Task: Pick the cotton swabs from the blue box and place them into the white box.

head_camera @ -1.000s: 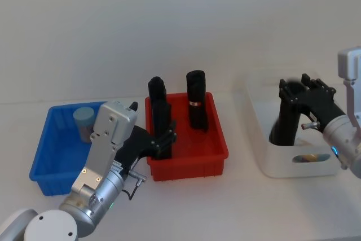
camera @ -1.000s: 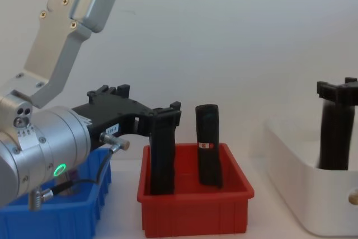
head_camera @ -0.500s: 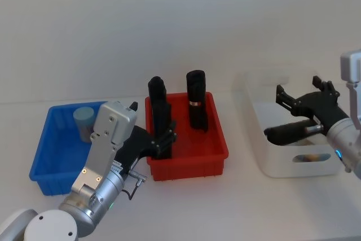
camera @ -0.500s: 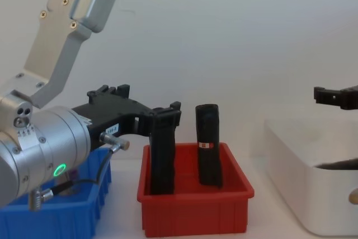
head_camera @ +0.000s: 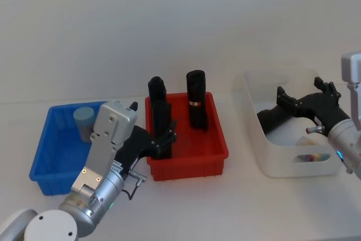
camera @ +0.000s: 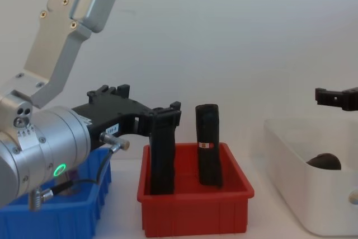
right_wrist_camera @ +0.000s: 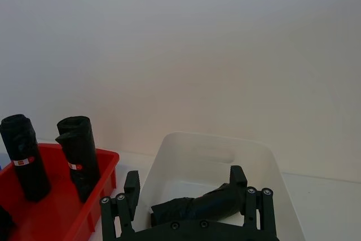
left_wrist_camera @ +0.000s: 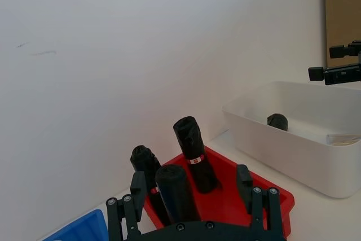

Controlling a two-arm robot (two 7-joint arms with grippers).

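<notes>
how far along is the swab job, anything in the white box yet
Done: little for the swabs that can be confirmed. The white box holds a black roll lying on its side, plus something small at its front that I can't identify. In hand: nothing; the right gripper hangs open over that box, the left gripper open by the red bin. Left: one cotton swab tub sits in the blue box.

- No words, brand names or numbers could be read anywhere in the views.
- A small white sticker with dark print was seen on the left gripper (camera: 162,115), on its black body, but the print could not be made out.
- A narrow white band with a red mark was carried by an upright black roll (camera: 208,152) in the red bin (camera: 196,216); no characters could be read on it.
</notes>
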